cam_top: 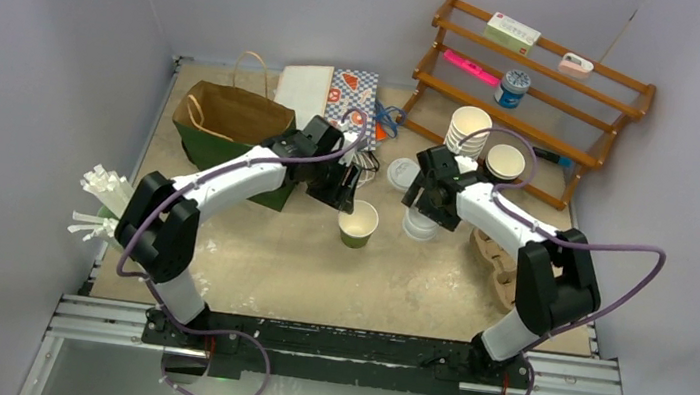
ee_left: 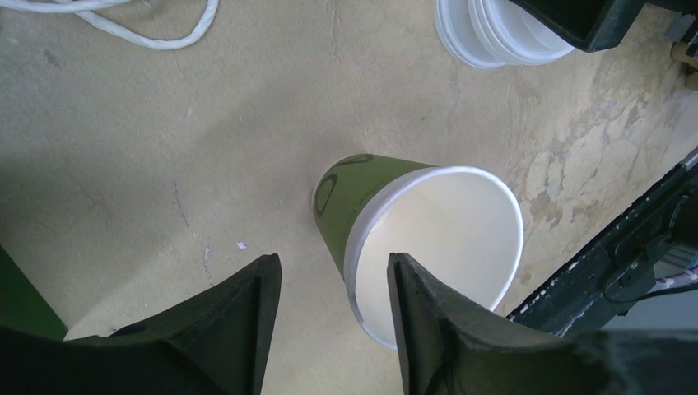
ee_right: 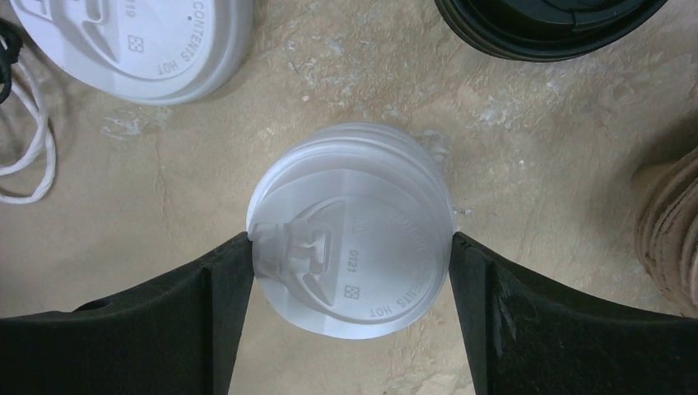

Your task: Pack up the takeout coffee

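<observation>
The coffee cup point(cam_top: 359, 224) stands upright and uncovered near the middle of the table point(cam_top: 268, 258), its pale inside showing. By my reckoning the job is in its early part: the cup has no lid yet, and it is well apart from the brown paper bag point(cam_top: 225, 117) lying open at the far left, where I'd expect it to end up.

On my left wrist feed, the left pincer point(ee_left: 333, 262) has its jaws apart with the cup's wall between them. The cup sits just ahead, with the right-hand jaw inside it, and nothing is gripped.

My right pincer point(ee_right: 351, 239) is on the stack of white lids point(ee_right: 387, 140) beside the cup. Its jaws meet both edges of the top lid point(ee_right: 379, 271), so I take it as clamped. Lidding, then bagging, are left.
</observation>
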Tool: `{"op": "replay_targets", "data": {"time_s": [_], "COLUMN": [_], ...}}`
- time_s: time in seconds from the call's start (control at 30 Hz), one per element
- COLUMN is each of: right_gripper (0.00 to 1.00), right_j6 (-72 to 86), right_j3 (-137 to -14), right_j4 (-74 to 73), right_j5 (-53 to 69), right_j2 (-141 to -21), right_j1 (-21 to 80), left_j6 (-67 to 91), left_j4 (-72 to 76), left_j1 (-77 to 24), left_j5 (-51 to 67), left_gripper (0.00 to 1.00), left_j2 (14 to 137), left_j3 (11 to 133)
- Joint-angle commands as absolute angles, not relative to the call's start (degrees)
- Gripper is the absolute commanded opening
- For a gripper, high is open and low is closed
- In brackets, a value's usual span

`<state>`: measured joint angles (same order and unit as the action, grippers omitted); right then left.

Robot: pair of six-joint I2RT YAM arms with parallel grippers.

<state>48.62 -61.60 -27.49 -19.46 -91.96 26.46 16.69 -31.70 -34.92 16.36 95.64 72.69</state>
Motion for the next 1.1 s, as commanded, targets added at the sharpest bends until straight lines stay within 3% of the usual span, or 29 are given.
{"op": "replay_targets", "data": {"time_s": [0.0, 0.2, 0.33, 0.6, 0.93, 1.07], "right_gripper": [0.85, 0.9, 0.91, 0.9, 0.87, 0.84], "right_j6": [48.88, 48.41, 47.93, 47.3, 41.67, 39.52], "right_j3": [-61.27, -60.74, -61.03, -62.8, -63.85, -63.34], "right_j4": [-26.24, -25.01, -24.35, -26.32, -31.54, -30.85], "right_j5": [-18.95, -18.19, -17.76, -17.45, -13.45, -9.13], "right_j2": [-91.67, -92.63, -93.88, -93.43, -81.81, -77.1], "right_j1": [25.72, 25.03, 24.71, 24.44, 24.43, 24.43], "left_j6": [15.26, 14.24, 13.81, 14.32, 14.76, 14.85], "left_j4": [-29.98, -31.65, -32.59, -32.9, -33.51, -34.11], "left_j1": [-35.08, -35.14, -34.98, -34.53, -34.57, -34.75], "left_j5": [17.63, 14.78, 12.65, 12.23, 17.32, 18.01], "left_gripper": [0.49, 0.14, 0.0, 0.0, 0.0, 0.07], "left_j2": [97.25, 99.43, 99.92, 101.08, 101.68, 100.73], "left_j3": [75.41, 78.91, 81.25, 83.23, 84.12, 82.58]}}
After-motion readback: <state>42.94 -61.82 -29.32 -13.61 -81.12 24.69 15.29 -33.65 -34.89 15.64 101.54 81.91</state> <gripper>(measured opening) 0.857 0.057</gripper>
